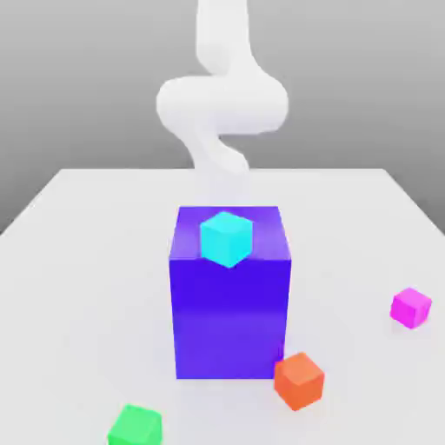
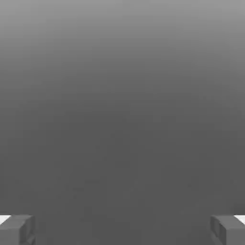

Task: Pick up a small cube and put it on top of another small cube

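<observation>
- Magenta cube [image 1: 410, 308]: a small, plain, evenly coloured pink-magenta block, seen resting flat on the white table [image 1: 78, 261] near the exterior view's right edge. Three faces are shown: a lighter top and two darker sides, one corner turned toward the camera. No markings are seen on it.
- It is set well apart from the blue block [image 1: 230, 317], and apart from the orange cube [image 1: 299, 380]; nothing is touching it.
- Orange cube: also small and plain, looking slightly larger than the magenta one. It is placed on the table just beside the blue block's lower corner on the exterior view's right, turned at an angle. Whether the two touch cannot be told.
- Blue block: a tall blue-violet block standing upright in the middle of the table, far bigger than the cubes.
- Cyan cube [image 1: 227, 238]: seated on top of the blue block, near its front edge.
- Green cube [image 1: 136, 426]: lying on the table toward the exterior view's lower left, well apart from the rest.
- Arm [image 1: 222, 104]: a white arm is seen behind the blue block.
- Gripper [image 2: 122, 229]: in the hand view two grey fingertips [image 2: 16, 228] are seen spread wide, at opposite edges, with nothing between them; nothing is held. Only a plain grey background lies ahead of them.
</observation>
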Controlling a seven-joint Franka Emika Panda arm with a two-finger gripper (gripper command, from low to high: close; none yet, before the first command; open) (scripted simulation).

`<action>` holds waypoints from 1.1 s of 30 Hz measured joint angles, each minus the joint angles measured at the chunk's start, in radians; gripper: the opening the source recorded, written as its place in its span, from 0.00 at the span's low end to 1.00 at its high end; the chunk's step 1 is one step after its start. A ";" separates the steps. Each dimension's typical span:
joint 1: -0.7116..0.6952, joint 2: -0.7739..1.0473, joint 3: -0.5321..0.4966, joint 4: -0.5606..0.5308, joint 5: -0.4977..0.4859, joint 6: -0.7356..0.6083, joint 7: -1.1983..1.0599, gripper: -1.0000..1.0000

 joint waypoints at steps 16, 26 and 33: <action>0.457 0.473 0.048 -0.189 0.090 0.255 -0.676 0.50; 0.672 0.764 0.161 -0.308 0.014 0.416 -0.998 0.50; 0.754 0.995 0.116 -0.319 -0.153 0.575 -1.001 0.50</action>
